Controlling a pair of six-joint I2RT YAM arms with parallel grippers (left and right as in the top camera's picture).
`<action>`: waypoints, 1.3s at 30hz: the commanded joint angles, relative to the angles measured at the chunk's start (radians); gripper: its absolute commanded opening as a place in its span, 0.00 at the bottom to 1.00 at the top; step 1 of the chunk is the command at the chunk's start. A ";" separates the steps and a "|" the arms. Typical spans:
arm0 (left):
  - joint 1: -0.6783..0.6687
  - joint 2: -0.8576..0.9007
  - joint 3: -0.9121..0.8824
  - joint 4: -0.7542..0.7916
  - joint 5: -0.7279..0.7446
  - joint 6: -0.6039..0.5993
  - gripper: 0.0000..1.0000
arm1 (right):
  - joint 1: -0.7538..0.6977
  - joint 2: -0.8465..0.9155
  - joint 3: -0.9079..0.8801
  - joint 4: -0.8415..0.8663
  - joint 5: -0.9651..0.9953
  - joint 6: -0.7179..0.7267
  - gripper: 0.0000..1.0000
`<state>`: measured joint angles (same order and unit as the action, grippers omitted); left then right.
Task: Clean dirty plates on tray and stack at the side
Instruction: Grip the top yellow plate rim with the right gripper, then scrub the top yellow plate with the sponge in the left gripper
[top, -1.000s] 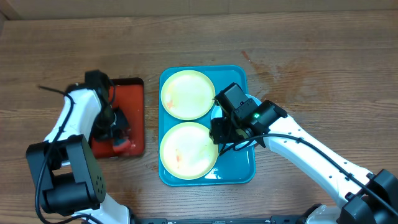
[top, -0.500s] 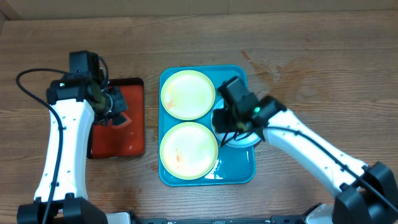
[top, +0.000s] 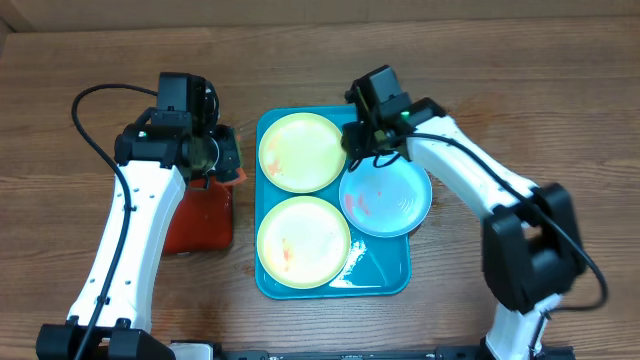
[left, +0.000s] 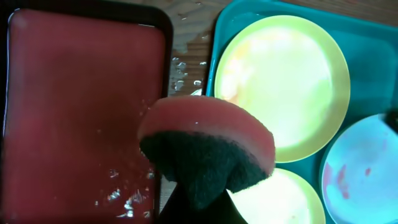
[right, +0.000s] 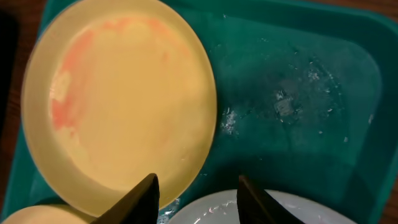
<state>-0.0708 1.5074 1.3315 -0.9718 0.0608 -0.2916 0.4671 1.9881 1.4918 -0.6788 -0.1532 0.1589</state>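
The turquoise tray (top: 385, 272) holds two yellow-green plates (top: 302, 151) (top: 303, 242) with faint reddish smears. The light teal plate (top: 390, 200), smeared red on its left, lies over the tray's right rim. My left gripper (top: 215, 157) is shut on a red sponge with a dark scouring face (top: 232, 168), just left of the tray. In the left wrist view the fingers show below the sponge (left: 208, 146). My right gripper (top: 365, 140) is open and empty over the tray's back right. In the right wrist view its fingers (right: 202, 199) straddle the teal plate's far rim (right: 280, 211), beside the back plate (right: 118, 106).
A smaller red tray with a black rim (top: 200, 215) lies wet on the table left of the turquoise tray, and shows in the left wrist view (left: 81, 93). Water drops lie on the bare tray floor (right: 298, 93). Wooden table (top: 520, 110) surrounds both trays.
My left arm lifted the sponge off the red tray and carried it right toward the turquoise tray. My right arm moved back to the tray's far right, uncovering the teal plate.
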 joint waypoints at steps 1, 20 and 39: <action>-0.003 -0.010 0.023 0.010 0.014 0.000 0.04 | 0.003 0.074 0.018 0.042 -0.005 -0.029 0.42; -0.076 0.217 0.023 0.336 0.150 -0.039 0.04 | 0.029 0.163 0.014 0.127 -0.005 0.127 0.04; -0.223 0.580 0.023 0.389 -0.238 -0.146 0.04 | 0.060 0.163 0.014 0.010 -0.005 0.126 0.04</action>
<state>-0.3019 2.0464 1.3621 -0.5220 0.0349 -0.4171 0.4992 2.1349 1.5150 -0.6449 -0.1490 0.2878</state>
